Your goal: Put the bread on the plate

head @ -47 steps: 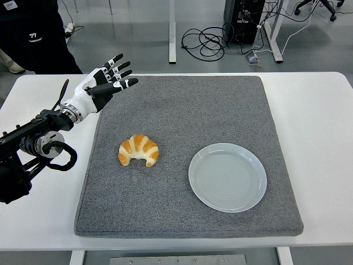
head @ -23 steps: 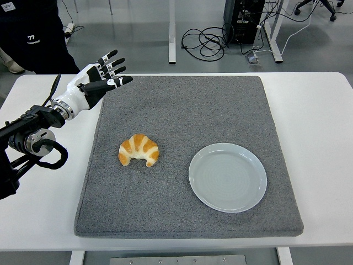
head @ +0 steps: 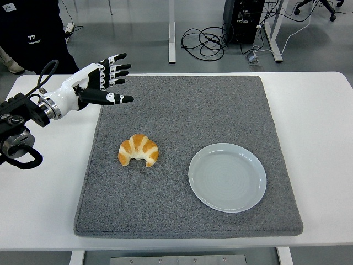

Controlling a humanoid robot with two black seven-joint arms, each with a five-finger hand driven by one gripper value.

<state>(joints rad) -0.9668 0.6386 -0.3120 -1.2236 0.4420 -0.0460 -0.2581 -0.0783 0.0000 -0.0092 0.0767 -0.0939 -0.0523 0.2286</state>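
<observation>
Below the open, empty left hand [head: 102,83], well apart, lies the bread [head: 138,149] on the mat [head: 187,110].

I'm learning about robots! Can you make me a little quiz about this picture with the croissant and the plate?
1. True or false: the croissant is on the plate.
2. Which is nearer the left hand? A) plate B) croissant
3. Fill in: the hand's fingers are ____ and hold nothing.

Key: 1 false, it lies on the grey mat beside the plate. 2 B. 3 spread.
</observation>
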